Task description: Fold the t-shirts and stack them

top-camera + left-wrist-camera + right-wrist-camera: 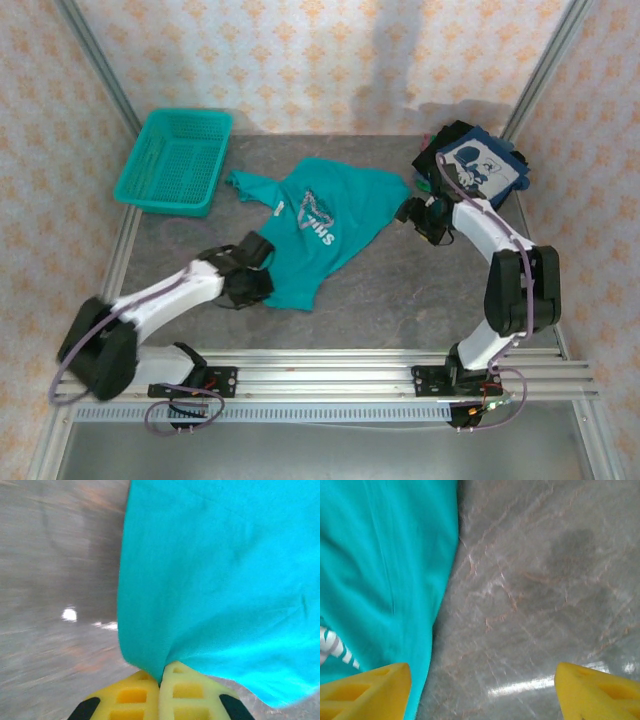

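- The left gripper (160,682) has its jaws pressed together, pinching the edge of the teal shirt (220,580).
- The right gripper (482,692) has its jaws wide apart and empty, above the shirt's edge and the bare table (545,580).
- The teal shirt lies crumpled mid-table.
- The folded dark shirts (482,166) sit in the far right corner.

White chest lettering on the teal t-shirt (345,210), upside down, too small to read
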